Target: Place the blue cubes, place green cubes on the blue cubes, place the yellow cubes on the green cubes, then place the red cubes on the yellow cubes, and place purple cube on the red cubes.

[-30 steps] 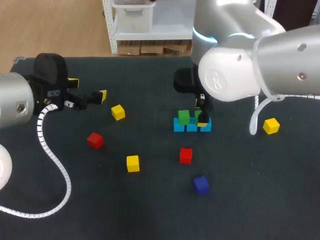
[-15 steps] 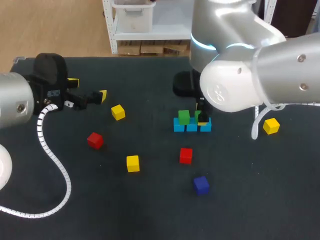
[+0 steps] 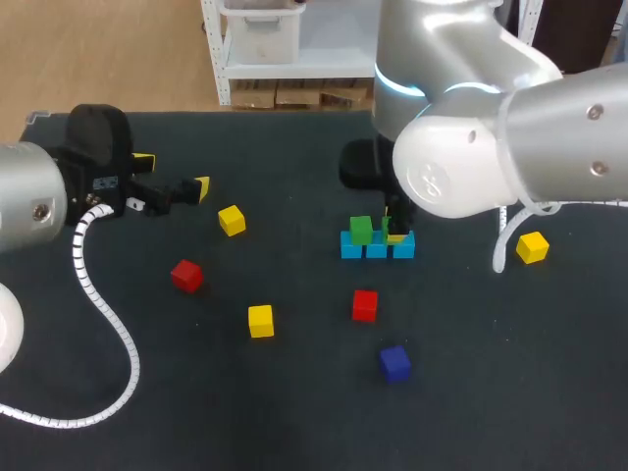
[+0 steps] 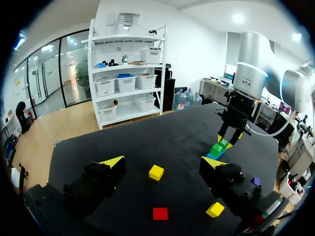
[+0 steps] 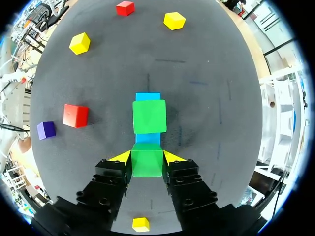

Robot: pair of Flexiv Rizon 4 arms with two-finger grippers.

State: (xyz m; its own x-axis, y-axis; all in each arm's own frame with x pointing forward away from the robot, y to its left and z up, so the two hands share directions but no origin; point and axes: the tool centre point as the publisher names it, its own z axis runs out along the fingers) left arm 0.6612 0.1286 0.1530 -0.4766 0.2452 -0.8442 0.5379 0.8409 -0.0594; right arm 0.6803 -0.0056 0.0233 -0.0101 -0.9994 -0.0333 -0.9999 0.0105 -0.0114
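1. Right gripper [image 5: 147, 158]: fingers clamped on held green cube [image 5: 147, 164], over the near end of the blue row [image 5: 147, 97], nr placed green cube [image 5: 149, 116].
2. Left gripper [image 4: 162, 164]: fingers apart, holding nothing, well apart from the row.
3. Loose on table: yellow cubes [image 3: 232, 220] [image 3: 260, 320] [image 3: 532, 246], red cubes [image 3: 186, 276] [image 3: 364, 304], purple cube [image 3: 394, 362].
4. Head view: right arm [image 3: 461, 167] blocks the grip; right wrist view shows it.

Silver left arm [image 3: 25, 201] and right arm [image 3: 491, 137], white ribbed cables [image 3: 98, 294], yellow-tipped jaws.
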